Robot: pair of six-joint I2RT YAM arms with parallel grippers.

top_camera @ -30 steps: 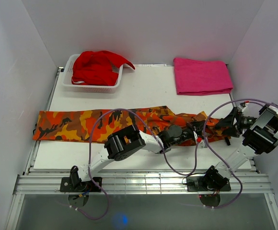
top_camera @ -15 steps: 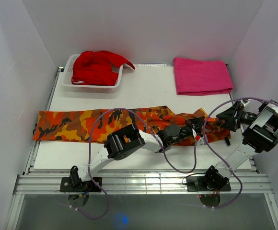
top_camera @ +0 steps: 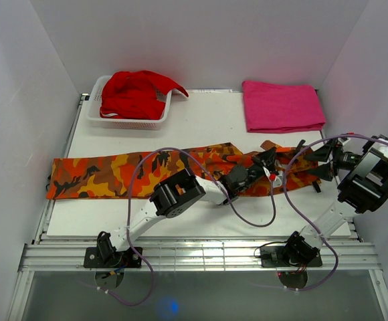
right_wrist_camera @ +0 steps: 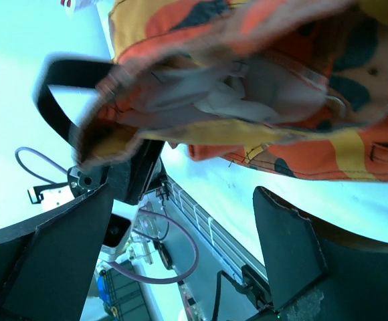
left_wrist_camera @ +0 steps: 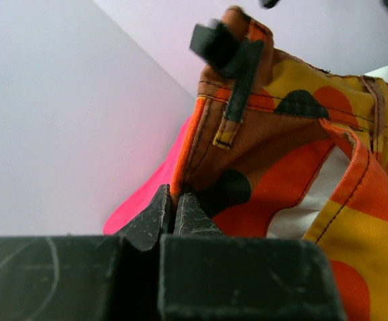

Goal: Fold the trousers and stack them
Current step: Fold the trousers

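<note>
Laid lengthwise on the counter (top_camera: 201,127), in front of the pink cloth (top_camera: 281,105): the trousers (top_camera: 114,175). Pinching a waistband seam tight with the left fingers (left_wrist_camera: 155,214), likely to carry that end over for a fold. Holding the right fingers (right_wrist_camera: 284,241) spread and empty by the raised waistband.

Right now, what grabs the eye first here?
The camouflage trousers stretched across the middle of the table, their waist end pinched by the shut left gripper. The right gripper hangs open beside that end. At the back: a red garment in a basket, a pink cloth.
</note>
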